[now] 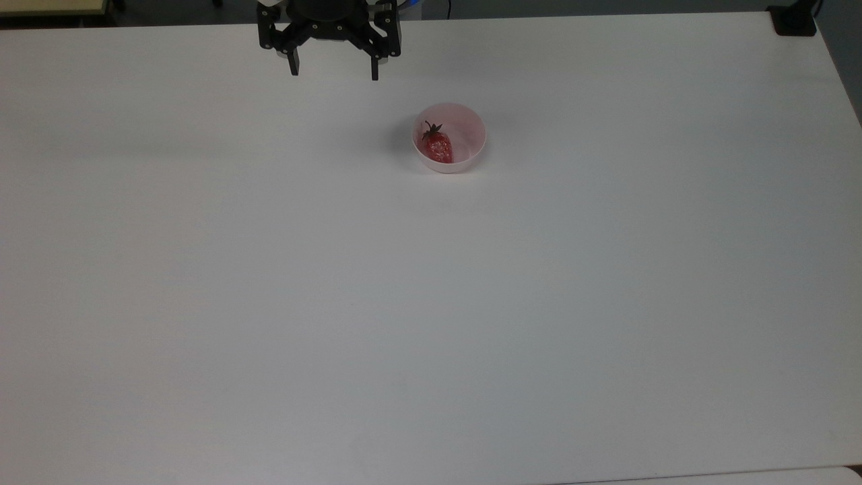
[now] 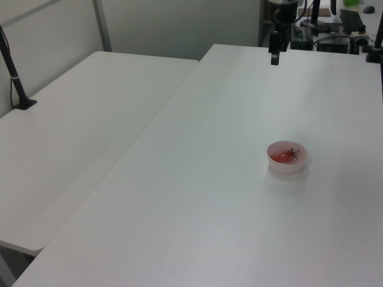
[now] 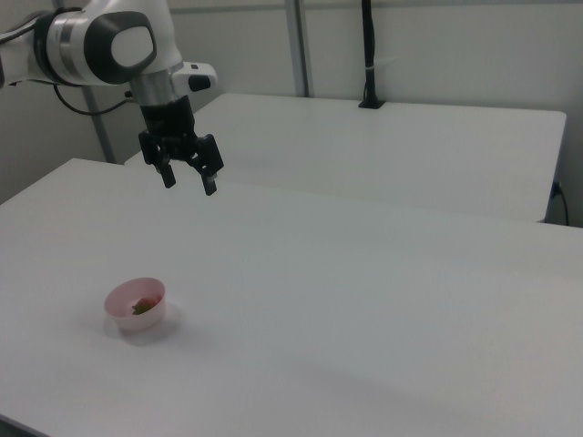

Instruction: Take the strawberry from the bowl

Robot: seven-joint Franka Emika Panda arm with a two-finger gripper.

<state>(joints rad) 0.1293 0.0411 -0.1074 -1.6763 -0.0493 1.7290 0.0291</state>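
Where the white table (image 1: pixel 431 303) spreads widest toward the top view's lower edge, its surface is bare, and the first thing met going up the frame is the pale pink bowl (image 1: pixel 471 145), standing a little right of centre in the top view. Inside it lies the strawberry (image 1: pixel 438 145), red and speckled, resting against the wall on the top view's left with its dark leafy stem pointing up the frame. In the left view the bowl (image 2: pixel 298 164) sits toward the right side of the table with the strawberry (image 2: pixel 283 156) a red patch within; in the right view the bowl (image 3: pixel 123 314) stands low on the left with the strawberry (image 3: pixel 143 306) in it.

Farther on, near the table's far edge, the gripper (image 1: pixel 333 72) hangs in the air above the surface, well apart from the bowl and up-left of it in the top view. Its two black fingers (image 1: pixel 293 65) point downward with a wide gap between them, holding nothing. The right view shows the gripper (image 3: pixel 189 178) high over the table below the arm's white and grey wrist (image 3: pixel 109 45), and a second white table (image 3: pixel 383 146) beyond.
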